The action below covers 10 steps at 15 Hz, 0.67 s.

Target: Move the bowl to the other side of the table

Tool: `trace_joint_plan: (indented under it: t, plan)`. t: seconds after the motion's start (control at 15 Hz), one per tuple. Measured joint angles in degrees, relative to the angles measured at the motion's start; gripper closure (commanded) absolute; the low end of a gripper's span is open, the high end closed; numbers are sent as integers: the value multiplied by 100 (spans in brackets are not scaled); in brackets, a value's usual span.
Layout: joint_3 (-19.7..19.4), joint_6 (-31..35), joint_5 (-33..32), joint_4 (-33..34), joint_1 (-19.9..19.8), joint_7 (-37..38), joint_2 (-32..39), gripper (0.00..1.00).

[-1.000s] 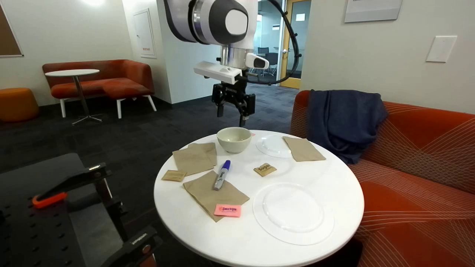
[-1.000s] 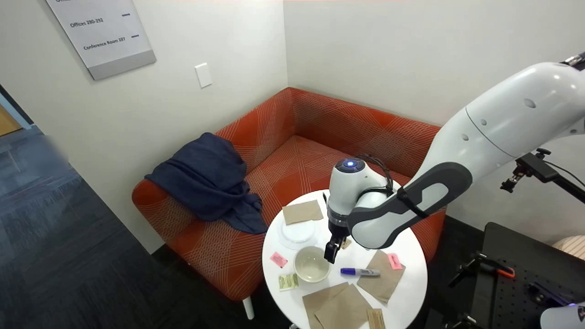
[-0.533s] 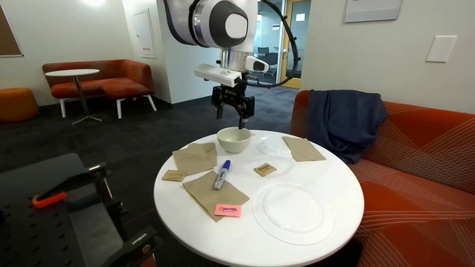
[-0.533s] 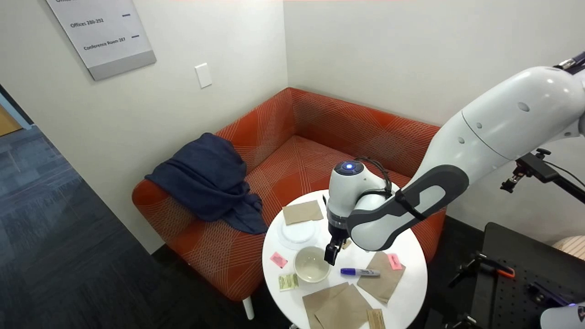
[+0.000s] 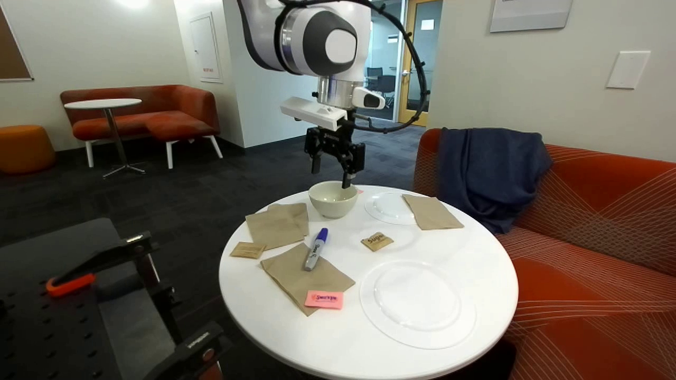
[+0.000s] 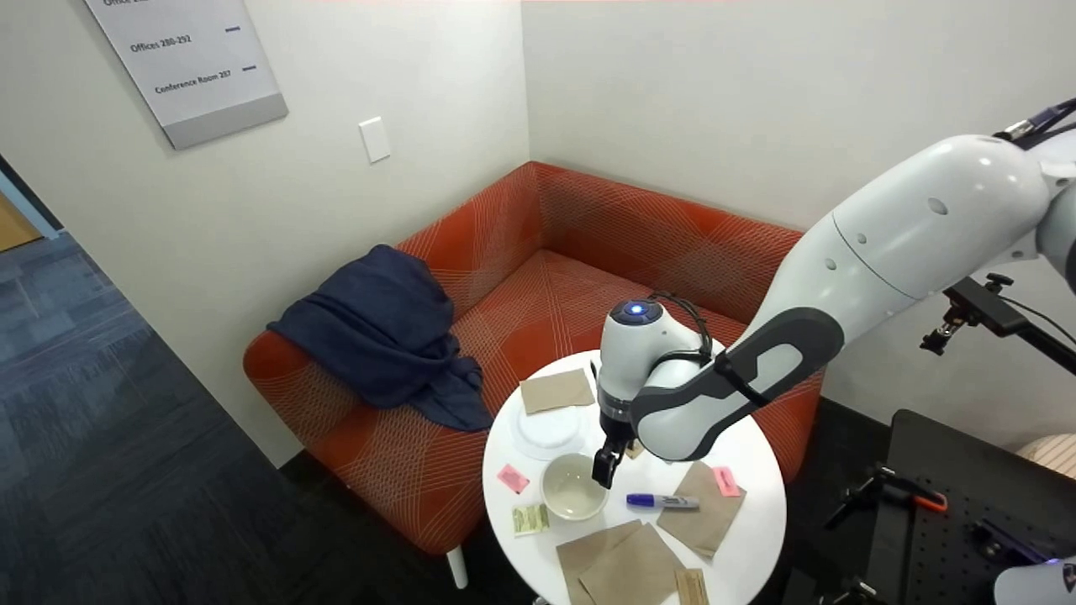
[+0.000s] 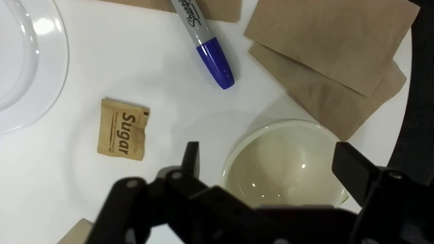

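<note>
The cream-white bowl stands upright at the far edge of the round white table, in an exterior view. It also shows in an exterior view from above. My gripper is open and empty, pointing down just above the bowl. In the wrist view my gripper has its fingers spread wider than the bowl, one outside its left rim and one over its right rim. The near part of the bowl is hidden by the gripper there. I cannot tell whether any fingertip touches the rim.
Brown napkins lie close beside the bowl. A purple-capped marker, a sugar packet, a pink packet and clear plates lie on the table. A green packet lies next to the bowl. A red sofa borders the table.
The arm and gripper have come down a little and shifted slightly, bringing the open fingers closer to the bowl's rim. The bowl has not moved.
</note>
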Motion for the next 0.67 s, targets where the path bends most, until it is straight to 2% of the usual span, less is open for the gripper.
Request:
trace_joint_plan:
  t: [0.67]
  plan:
    - [15,0,21,828,-135,-5,760,0]
